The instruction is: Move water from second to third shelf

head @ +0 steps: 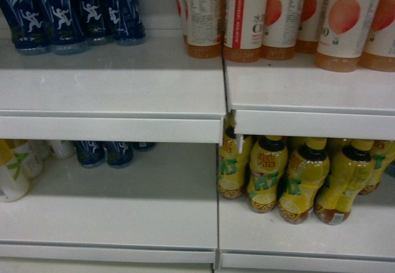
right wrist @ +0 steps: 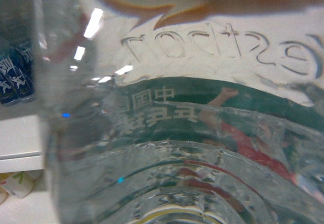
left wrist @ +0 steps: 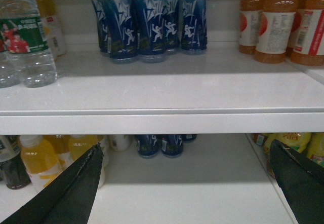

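With the left gripper (left wrist: 185, 183) spread wide and empty before the shelf edge (left wrist: 162, 122), the water bottle (right wrist: 202, 133) fills the right wrist view, seemingly carried though that grip is unseen, so placing it comes next.

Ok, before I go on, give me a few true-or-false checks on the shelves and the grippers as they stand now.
1. In the head view, blue bottles stand left of the orange drink bottles on the upper shelf. True.
2. The left gripper is shut on a bottle. False: its fingers stand wide apart with nothing between them.
3. A clear water bottle with a green label fills the right wrist view. True.
4. The yellow bottles stand on the left of the lower shelf in the head view. False: they are on the right, under the orange drinks.
5. The left wrist view shows green-labelled water bottles at the shelf's left end. True.
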Controlling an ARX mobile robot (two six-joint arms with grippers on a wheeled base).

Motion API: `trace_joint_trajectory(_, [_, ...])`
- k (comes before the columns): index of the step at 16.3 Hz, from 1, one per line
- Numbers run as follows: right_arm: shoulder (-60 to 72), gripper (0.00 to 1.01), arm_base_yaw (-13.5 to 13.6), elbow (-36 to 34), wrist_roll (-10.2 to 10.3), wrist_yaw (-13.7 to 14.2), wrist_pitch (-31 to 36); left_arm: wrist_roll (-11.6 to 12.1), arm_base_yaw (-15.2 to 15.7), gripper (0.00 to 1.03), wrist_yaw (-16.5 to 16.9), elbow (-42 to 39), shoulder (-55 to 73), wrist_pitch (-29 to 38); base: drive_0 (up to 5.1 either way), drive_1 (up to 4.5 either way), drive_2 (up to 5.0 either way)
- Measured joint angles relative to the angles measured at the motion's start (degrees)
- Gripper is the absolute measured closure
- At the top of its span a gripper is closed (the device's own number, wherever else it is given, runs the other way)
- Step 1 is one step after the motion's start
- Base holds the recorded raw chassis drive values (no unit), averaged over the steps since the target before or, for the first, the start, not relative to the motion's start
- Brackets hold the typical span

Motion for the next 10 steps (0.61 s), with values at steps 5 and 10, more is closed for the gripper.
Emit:
trace_joint_trajectory(5, [0.0,0.57,0.0,0.0,0.0,0.0,0.0,0.0,0.0,0.05,0.0,0.0,0.0,0.1,-4.5,2.18,2.2])
trace_joint_trajectory(10, [0.0,0.57,0.0,0.0,0.0,0.0,-0.1,0.0,0.0,0.05,0.0,0.0,0.0,0.1,-4.7,2.05,2.0])
